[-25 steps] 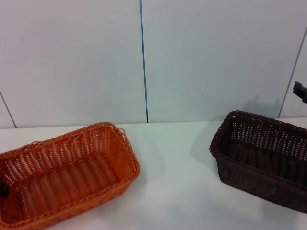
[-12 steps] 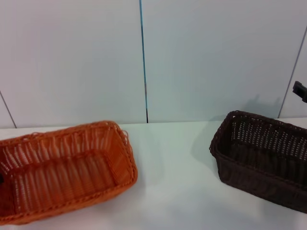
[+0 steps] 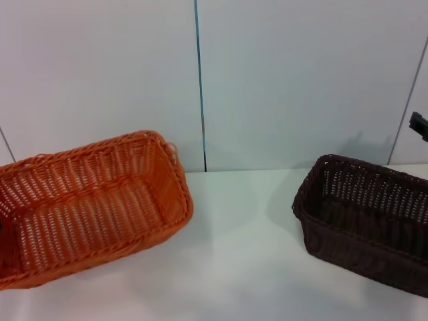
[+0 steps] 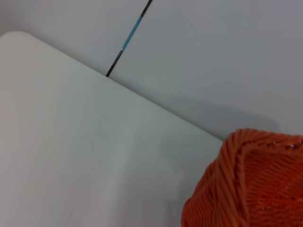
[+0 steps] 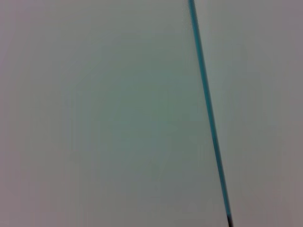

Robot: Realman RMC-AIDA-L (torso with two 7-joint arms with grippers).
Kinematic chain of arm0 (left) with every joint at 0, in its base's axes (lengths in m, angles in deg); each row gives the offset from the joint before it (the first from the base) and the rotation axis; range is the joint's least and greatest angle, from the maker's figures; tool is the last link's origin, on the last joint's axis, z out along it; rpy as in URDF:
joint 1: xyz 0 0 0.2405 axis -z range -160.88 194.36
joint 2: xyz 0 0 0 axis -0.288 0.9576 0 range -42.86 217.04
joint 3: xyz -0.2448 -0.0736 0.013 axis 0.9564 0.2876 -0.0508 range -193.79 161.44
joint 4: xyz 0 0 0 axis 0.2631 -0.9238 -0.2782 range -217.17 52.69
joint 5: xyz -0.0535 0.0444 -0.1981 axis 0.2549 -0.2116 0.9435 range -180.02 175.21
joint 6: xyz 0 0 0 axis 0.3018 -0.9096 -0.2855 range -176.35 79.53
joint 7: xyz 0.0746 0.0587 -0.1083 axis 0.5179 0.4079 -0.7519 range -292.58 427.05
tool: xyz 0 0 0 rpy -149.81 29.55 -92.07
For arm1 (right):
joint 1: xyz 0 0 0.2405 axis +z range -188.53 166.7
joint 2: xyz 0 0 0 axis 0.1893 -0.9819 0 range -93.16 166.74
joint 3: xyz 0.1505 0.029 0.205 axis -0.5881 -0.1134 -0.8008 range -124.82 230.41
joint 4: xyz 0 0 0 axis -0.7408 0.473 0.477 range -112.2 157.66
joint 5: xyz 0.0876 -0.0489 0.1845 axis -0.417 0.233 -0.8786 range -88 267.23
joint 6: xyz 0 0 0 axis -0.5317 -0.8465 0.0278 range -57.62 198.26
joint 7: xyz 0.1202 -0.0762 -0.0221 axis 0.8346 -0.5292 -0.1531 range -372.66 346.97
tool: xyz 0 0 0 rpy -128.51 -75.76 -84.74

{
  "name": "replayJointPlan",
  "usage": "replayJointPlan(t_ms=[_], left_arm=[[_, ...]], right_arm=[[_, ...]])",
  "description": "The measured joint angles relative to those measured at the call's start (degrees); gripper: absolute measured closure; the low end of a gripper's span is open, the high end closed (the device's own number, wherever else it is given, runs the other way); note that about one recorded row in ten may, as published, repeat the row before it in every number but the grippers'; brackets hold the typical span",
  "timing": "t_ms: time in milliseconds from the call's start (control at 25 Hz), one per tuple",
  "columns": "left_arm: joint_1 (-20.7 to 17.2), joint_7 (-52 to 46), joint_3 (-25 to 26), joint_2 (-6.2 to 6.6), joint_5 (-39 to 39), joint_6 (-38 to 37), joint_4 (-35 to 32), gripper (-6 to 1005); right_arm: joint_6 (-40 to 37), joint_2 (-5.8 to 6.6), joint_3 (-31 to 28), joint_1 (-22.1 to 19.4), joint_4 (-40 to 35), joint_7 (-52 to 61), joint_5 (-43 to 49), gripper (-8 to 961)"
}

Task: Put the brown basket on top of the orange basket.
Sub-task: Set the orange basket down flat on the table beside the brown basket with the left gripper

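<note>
The brown basket is sitting untouched at the counter's right. The orange basket, on the left, is now tilting higher than a moment ago, apparently being lifted instead. Neither arm's jaws are showing.

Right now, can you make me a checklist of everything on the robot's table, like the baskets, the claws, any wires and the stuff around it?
Surface: white table, bare between the baskets.
Orange basket: on the robot's left, tilted, its far end raised off the table; empty inside. The left wrist view shows one corner of it close up.
Brown basket: on the robot's right, resting flat on the table, apart from the orange one; empty inside, not yet stacked.
Clutter: nothing seen.
Left claw: not in view.
Right claw: not in view; its wrist view shows only the wall.
Cables: nothing seen.
Surroundings: pale wall panels behind the table, with a blue seam strip; a small dark object at the right edge, unclear.
</note>
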Motion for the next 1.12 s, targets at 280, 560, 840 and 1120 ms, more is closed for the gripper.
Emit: replayJointPlan(t_ms=[280, 560, 840, 1120], left_arm=[[0.07, -4.28, 3.06, 2.44, 0.03, -11.83, -2.58, 870], [-1.31, -5.68, 5.63, 0.44, 0.07, -18.43, -9.53, 870], [-1.47, -6.44, 5.37, -3.55, 0.11, -20.00, -12.89, 870], [-0.93, -6.69, 1.87, -7.18, -0.07, -16.95, -11.96, 870]], right_arm=[[0.00, 0.07, 0.35, 0.11, 0.13, -0.04, 0.38, 239], [-0.01, 0.09, 0.48, -0.01, 0.03, -0.08, 0.44, 239], [-0.02, 0.09, 0.57, -0.30, -0.10, -0.09, 0.53, 239], [0.00, 0.14, 0.48, -0.70, -0.14, -0.09, 0.53, 239]])
